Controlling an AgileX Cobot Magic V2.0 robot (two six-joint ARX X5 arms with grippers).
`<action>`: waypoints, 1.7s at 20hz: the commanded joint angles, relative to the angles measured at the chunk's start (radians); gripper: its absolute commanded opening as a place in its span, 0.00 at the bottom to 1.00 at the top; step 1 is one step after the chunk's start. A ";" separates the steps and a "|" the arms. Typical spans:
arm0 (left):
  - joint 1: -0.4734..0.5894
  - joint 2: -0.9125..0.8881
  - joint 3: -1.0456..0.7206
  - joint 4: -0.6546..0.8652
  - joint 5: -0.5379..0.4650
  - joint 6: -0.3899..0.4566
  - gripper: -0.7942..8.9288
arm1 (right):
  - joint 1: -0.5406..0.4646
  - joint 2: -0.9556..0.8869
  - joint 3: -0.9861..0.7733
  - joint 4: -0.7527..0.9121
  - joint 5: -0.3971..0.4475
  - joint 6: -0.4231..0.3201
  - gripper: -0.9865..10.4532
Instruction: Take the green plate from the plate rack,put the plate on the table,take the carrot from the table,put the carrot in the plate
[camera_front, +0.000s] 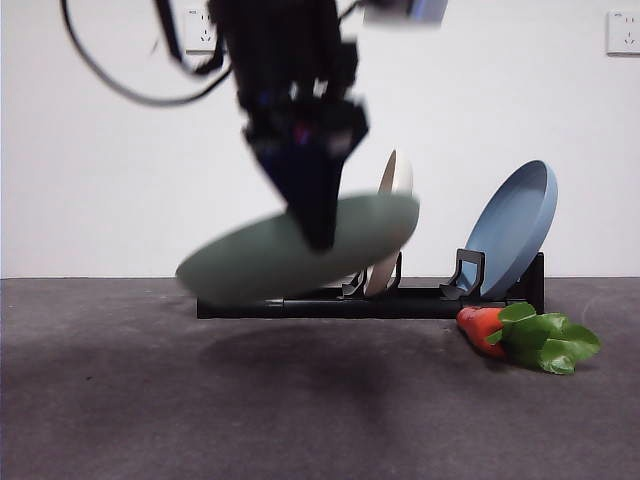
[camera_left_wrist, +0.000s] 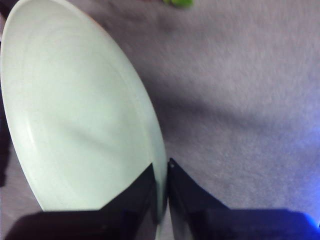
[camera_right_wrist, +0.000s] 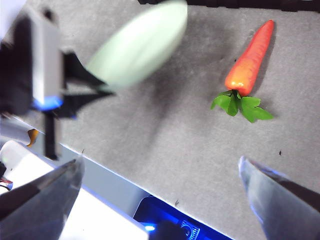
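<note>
Left gripper (camera_left_wrist: 167, 172) was clamped on the rim of the green plate (camera_front: 300, 250), carrying it tilted, clear of the table (camera_front: 150, 400) and in front of the rack (camera_front: 400, 300). Right gripper (camera_right_wrist: 160, 175) waited, jaws wide apart, short of the carrot (camera_right_wrist: 248, 62), ready for pickup.

Plain white wall (camera_front: 100, 180) w/ two sockets (camera_front: 622, 32), top left & right.
</note>
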 joint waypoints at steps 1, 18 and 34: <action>-0.011 0.005 -0.084 0.081 -0.037 0.004 0.08 | 0.001 -0.002 0.002 0.013 0.000 -0.001 0.66; -0.045 0.006 -0.298 0.271 0.151 -0.002 0.38 | 0.001 0.037 0.002 0.032 -0.001 0.016 0.66; -0.044 -0.415 0.042 0.020 0.149 -0.387 0.38 | 0.112 0.454 0.002 0.339 0.254 0.143 0.66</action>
